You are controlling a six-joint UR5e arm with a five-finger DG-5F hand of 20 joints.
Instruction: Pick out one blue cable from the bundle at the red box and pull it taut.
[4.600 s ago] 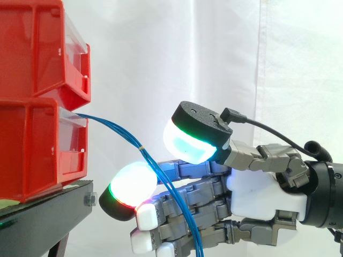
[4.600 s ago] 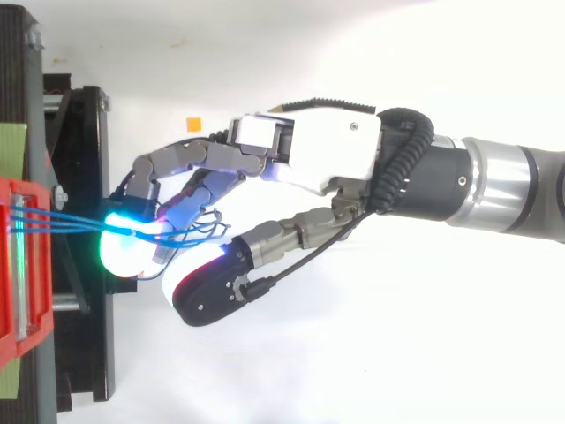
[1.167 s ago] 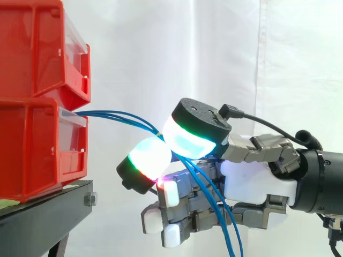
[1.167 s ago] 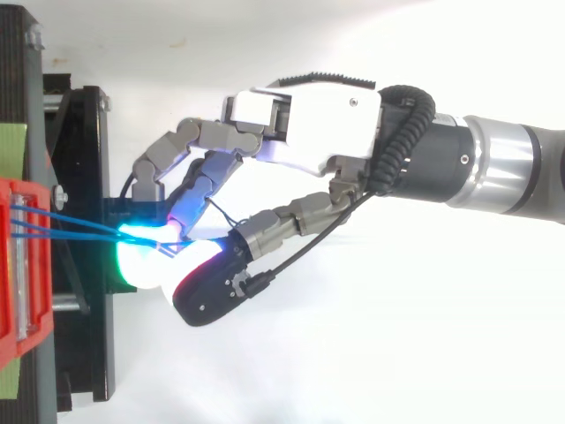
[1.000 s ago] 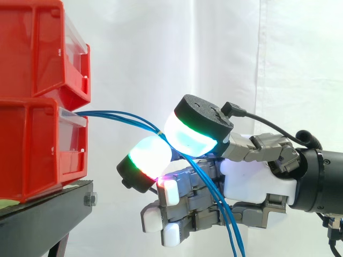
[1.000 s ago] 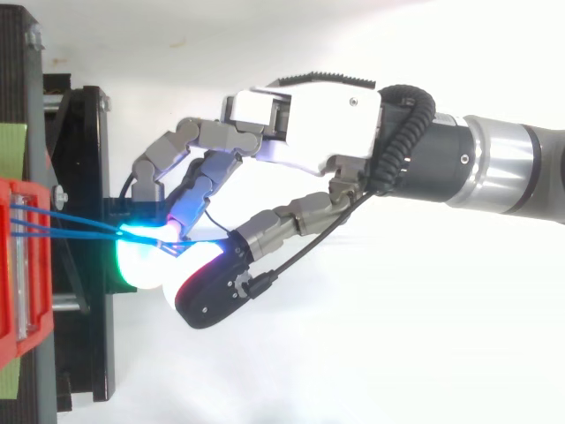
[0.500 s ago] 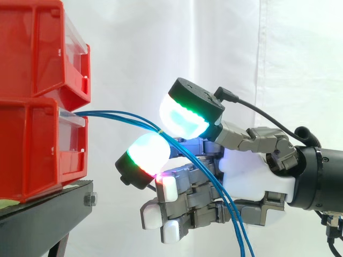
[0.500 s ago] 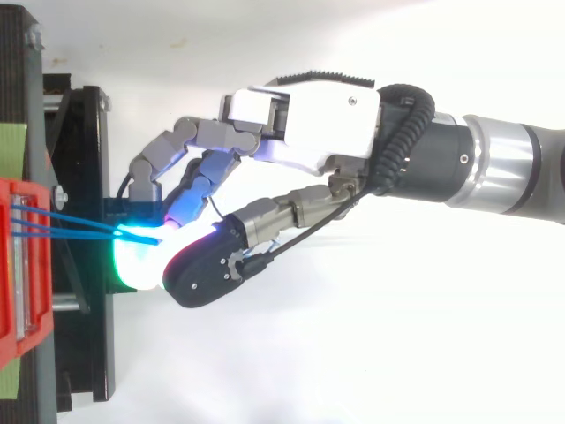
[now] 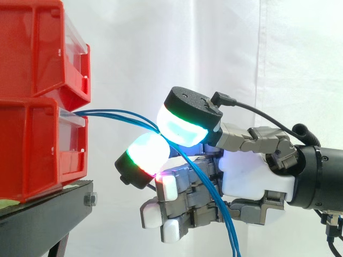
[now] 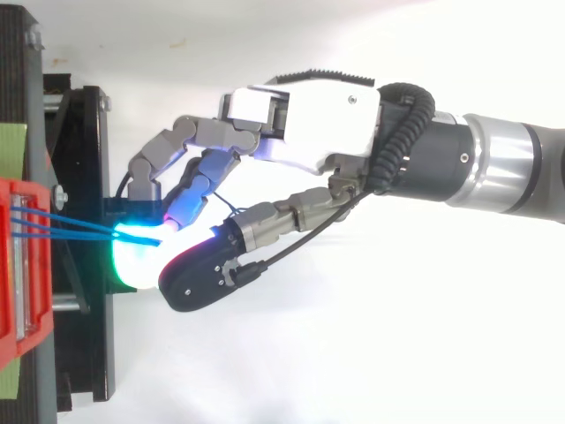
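A bundle of thin blue cables [image 9: 120, 116] leaves the front of the lower red bin [image 9: 37, 150] and runs right, then drops away past the palm. My hand [image 9: 252, 176] reaches in from the right, level with that bin. Its thumb pad [image 9: 185, 126] presses down against a finger pad [image 9: 146, 156], and the blue strands pass between the two, pinched there. The other fingers are curled under the palm. From above, three blue strands [image 10: 71, 227] converge from the bin edge into the glowing pads under my hand [image 10: 309, 132]. How many strands are pinched is hidden.
A second red bin [image 9: 37, 48] is stacked on the lower one. Both stand on a black stand [image 9: 43, 219] at the left. A white curtain hangs behind. Open space lies between the bins and the fingertips.
The thumb has swung forward and down onto the finger pad, closing the gap over the cables. Since the earliest frames the hand rose and lifted the strands to a flatter line.
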